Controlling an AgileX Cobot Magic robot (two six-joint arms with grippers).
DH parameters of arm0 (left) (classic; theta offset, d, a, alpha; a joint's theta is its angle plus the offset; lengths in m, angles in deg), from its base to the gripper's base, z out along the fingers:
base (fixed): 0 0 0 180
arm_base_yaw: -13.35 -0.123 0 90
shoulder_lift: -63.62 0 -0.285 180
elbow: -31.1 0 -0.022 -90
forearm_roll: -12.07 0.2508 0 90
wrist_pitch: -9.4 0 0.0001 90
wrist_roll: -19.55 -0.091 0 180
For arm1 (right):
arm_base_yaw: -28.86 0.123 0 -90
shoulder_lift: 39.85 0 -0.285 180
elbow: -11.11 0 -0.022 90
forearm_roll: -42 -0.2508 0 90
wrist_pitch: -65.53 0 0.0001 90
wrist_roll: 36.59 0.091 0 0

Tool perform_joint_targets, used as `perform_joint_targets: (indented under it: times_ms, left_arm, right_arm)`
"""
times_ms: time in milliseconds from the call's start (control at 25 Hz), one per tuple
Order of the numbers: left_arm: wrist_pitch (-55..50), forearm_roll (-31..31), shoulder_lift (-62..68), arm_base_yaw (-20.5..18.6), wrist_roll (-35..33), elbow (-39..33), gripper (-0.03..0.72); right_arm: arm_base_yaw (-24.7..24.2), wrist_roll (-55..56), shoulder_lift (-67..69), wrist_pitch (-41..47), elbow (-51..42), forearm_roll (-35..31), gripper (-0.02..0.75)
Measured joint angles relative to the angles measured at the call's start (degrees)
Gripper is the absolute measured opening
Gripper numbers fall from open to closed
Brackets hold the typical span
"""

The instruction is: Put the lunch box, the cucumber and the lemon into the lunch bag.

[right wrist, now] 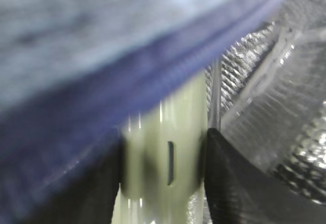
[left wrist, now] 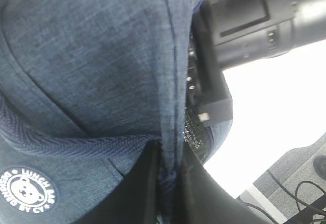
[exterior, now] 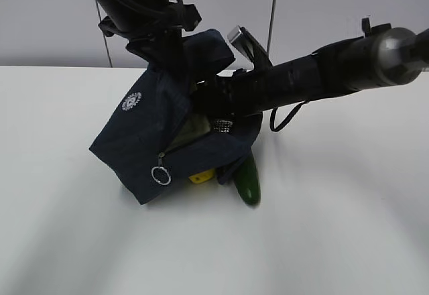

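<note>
The navy lunch bag (exterior: 151,137) is lifted and tilted on the white table, zip ring pull (exterior: 161,175) hanging at its front. My left gripper (left wrist: 170,183) is shut on the bag's fabric edge and holds it up from above. My right gripper (right wrist: 164,168) is inside the bag's mouth, shut on the pale green lunch box (right wrist: 168,147); a sliver of it shows in the exterior view (exterior: 194,129). The cucumber (exterior: 248,181) lies on the table at the bag's right foot. The lemon (exterior: 201,175) peeks out from under the bag.
The bag's silver foil lining (right wrist: 265,107) surrounds the lunch box. The white table (exterior: 335,228) spreads around the bag. A grey wall stands behind, with a dark cable (exterior: 273,7) hanging down.
</note>
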Motion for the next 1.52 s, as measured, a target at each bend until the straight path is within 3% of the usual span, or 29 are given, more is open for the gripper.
perform_joint_targets:
  times_ms: [1240, 1520]
  left_arm:
    - [-0.19, -0.74, 0.09, 0.0, 0.0, 0.0, 0.02]
    - [-0.19, -0.74, 0.09, -0.46, 0.0, 0.0, 0.02]
  right_arm:
    - [0.47, -0.41, 0.8, 5.45, 0.0, -1.61, 0.407]
    - [-2.59, 0.15, -1.05, 9.23, 0.0, 2.04, 0.408]
